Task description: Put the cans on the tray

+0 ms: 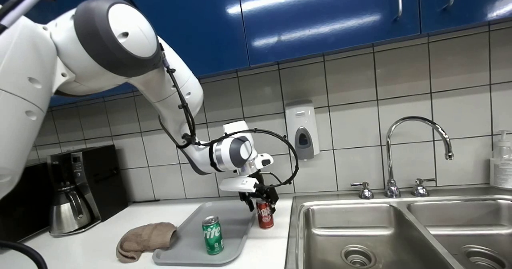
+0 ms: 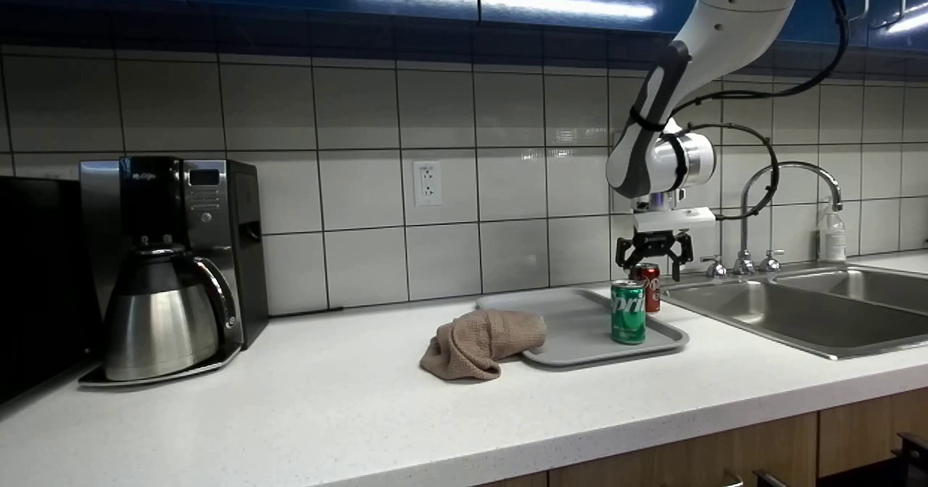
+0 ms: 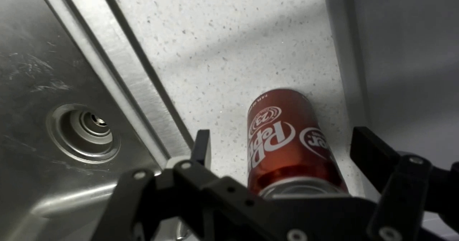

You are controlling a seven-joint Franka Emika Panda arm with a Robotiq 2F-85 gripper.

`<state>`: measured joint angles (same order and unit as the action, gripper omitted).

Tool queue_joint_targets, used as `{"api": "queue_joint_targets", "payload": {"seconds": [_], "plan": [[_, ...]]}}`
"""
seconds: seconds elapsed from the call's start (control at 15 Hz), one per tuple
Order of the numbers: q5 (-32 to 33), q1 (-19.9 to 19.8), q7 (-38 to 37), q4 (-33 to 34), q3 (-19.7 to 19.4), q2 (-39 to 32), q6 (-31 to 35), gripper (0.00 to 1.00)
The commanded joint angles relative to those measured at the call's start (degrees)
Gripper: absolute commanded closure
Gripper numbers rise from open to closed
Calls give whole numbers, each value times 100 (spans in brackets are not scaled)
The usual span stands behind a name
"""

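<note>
Red can (image 1: 265,216): upright on the counter (image 1: 275,247), between tray (image 1: 188,243) and sink (image 1: 324,241); by our reading, the one left to move.
Green can (image 1: 213,237): upright on the tray, toward its near end in both exterior views.
Gripper (image 3: 281,138): low over the red can; jaws parted wide, the can between them, nothing gripped.
Gaps: in the wrist view we see counter between the sink-side finger (image 3: 201,146) and the can; the gap to the tray-side finger (image 3: 373,156) looks narrower.
Centring: a slight shift toward the tray should even these gaps, so that neither finger shoves the can first; we mind the tray's rim on that side.
Height: we want the hold on the straight wall, below the silver top; a hold on the tapered neck may slip.
Squeeze: firm but gradual — thin metal may dent, and we cannot tell whether the can is full.
Lift: straight up until the base clears the rim — only then sideways.
Set-down: bare tray behind the green can, away from the cloth (image 2: 489,338); base level, then release.
</note>
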<state>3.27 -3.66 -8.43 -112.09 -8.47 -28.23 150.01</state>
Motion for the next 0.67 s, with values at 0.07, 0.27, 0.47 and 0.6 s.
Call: {"api": "queue_joint_targets", "payload": {"seconds": [0.07,0.27,0.47,0.6], "plan": [[-264,-232,354,669,204,-457,-279,0],[-276,-250,372,871,193,-614,-290,0],[-270,-273,383,1004,187,-700,-310,0],[-268,-289,400,1052,188,-722,-320,0]]}}
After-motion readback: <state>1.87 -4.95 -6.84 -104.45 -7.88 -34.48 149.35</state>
